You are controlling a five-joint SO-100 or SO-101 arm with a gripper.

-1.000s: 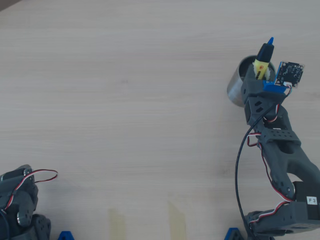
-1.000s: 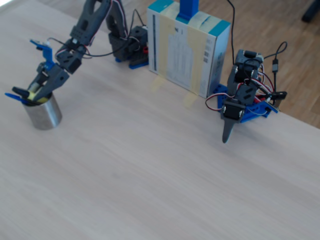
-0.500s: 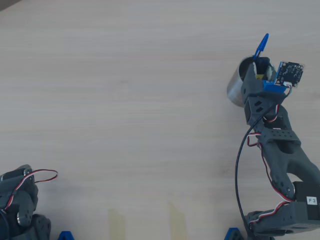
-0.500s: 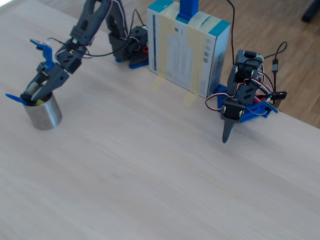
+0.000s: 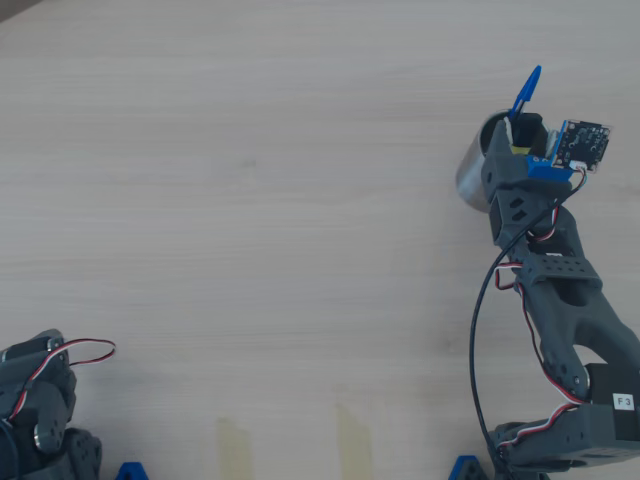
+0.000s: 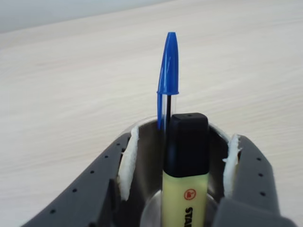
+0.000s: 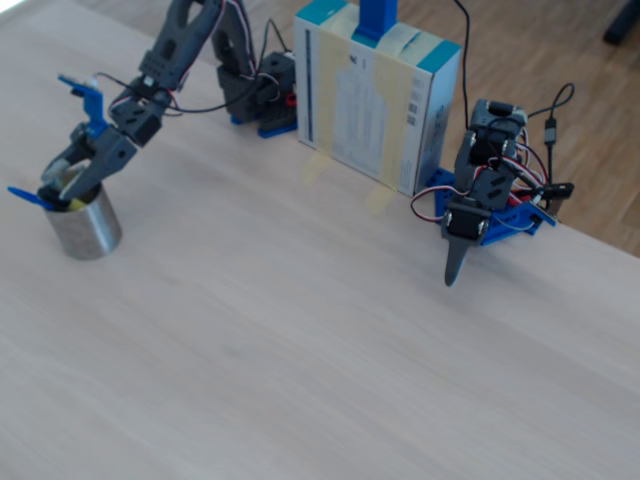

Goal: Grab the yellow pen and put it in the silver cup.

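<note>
The yellow pen point(image 6: 185, 198), a chunky highlighter with a black cap, stands upright inside the silver cup point(image 6: 147, 142), next to a thin blue ballpoint point(image 6: 168, 66). My gripper point(image 6: 184, 135) hangs open around the cup's mouth. Its white-padded fingers point(image 6: 128, 161) are on either side of the pen, with a gap on both sides. In the overhead view the gripper point(image 5: 522, 135) covers most of the cup point(image 5: 474, 178). In the fixed view the cup point(image 7: 85, 230) is at the far left, with the gripper point(image 7: 62, 185) just above its rim and a sliver of yellow point(image 7: 73, 204) showing.
A second, idle arm point(image 7: 482, 205) stands at the right in the fixed view and at the lower left point(image 5: 35, 410) in the overhead view. A white and teal box point(image 7: 375, 95) stands at the back, between the two arm bases.
One second ago the gripper held the yellow pen over the cup. The jaws have since opened, the pen has dropped into the cup, and the gripper has stayed at about the same height.
</note>
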